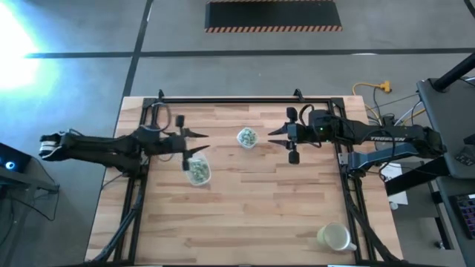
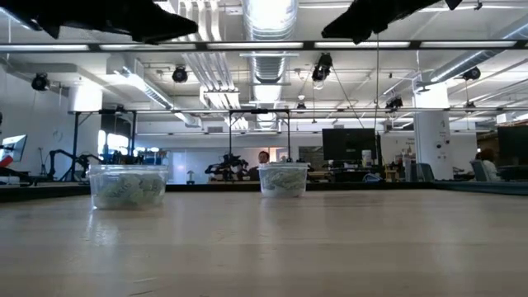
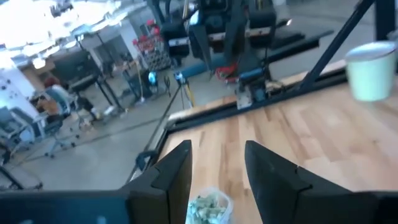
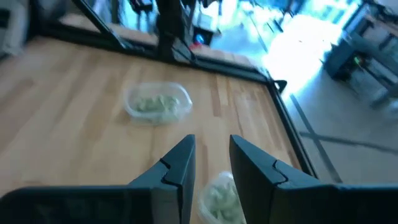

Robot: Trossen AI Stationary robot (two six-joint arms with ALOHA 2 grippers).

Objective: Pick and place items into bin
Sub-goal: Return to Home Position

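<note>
Left gripper [image 3: 217,147] & right gripper [image 4: 212,140] both part-open, empty, touching nothing.

**Both dark six-joint arms, reaching inward from opposite sides.**
As I have the rig posed, the left arm [image 1: 96,146] lies stretched out level and the right arm [image 1: 378,137] mirrors it. The two-finger left gripper [image 1: 202,142] and the right gripper [image 1: 274,138] point tip toward tip, well apart. My left wrist view shows its dark fingers [image 3: 176,171] parted with a clear gap, and the right gripper's fingers [image 4: 179,163] are parted likewise. Both are empty. In the low view only the arms' dark undersides show, high overhead.
</note>
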